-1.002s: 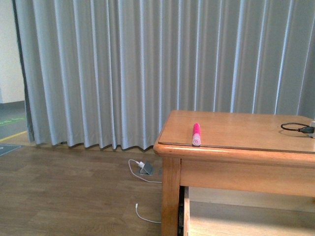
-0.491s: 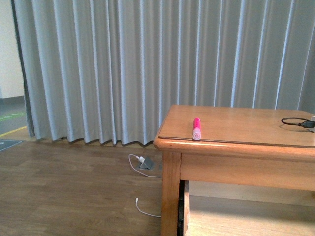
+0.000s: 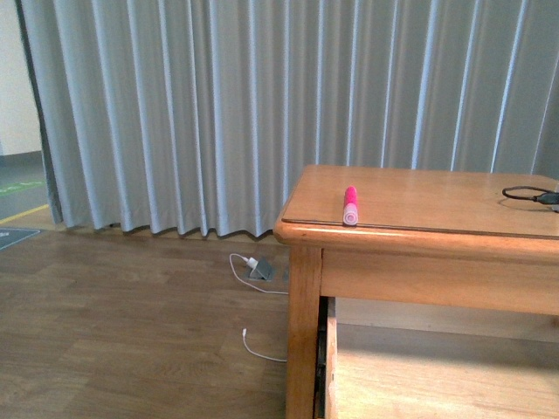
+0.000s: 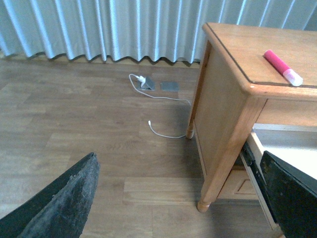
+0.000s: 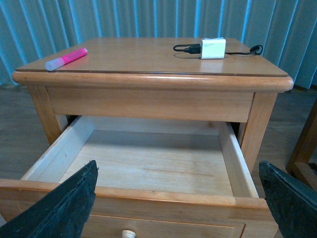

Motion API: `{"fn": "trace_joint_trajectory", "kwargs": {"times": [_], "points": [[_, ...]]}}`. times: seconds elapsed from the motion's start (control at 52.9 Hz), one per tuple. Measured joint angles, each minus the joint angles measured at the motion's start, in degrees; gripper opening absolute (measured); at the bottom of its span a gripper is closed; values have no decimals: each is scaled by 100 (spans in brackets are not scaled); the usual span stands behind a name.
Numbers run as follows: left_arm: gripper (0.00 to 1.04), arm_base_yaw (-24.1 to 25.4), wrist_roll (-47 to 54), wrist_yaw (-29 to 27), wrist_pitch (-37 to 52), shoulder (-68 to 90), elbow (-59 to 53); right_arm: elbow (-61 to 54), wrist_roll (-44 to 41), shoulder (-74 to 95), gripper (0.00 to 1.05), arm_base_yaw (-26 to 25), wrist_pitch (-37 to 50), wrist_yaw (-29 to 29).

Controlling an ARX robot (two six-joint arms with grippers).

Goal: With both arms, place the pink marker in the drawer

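Hot-pink against honey-coloured wood, the pink marker (image 3: 350, 205) lies on its side on the table (image 3: 437, 196), at a front corner of the top, with its paler cap end right at the edge. The left claw (image 4: 178, 158) hangs over the wood floor (image 4: 74, 119) beside the table, its black fingers (image 4: 64, 203) spread wide with nothing between them. The marker sits ahead of this claw and higher up, well apart from it.

The right claw (image 5: 177, 166) is also spread wide and grips nothing. It faces the drawer (image 5: 59, 151), which stands pulled out beneath the table top. The marker lies beyond this claw and above the drawer, well apart from either finger. Farther back on the top rests a white charger block (image 5: 213, 48) with a black cable (image 5: 185, 48); any print on the block is too small to read.
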Motion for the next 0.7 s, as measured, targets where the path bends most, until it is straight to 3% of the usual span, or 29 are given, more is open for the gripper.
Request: {"fn": "trace_joint_trajectory", "kwargs": {"times": [0.302, 0.699], "points": [[99, -793, 621, 129, 570, 2778, 2109, 0, 0, 0, 96, 0, 0, 0], [99, -1237, 625, 114, 302, 5480, 4546, 0, 0, 0, 96, 0, 0, 0]]}}
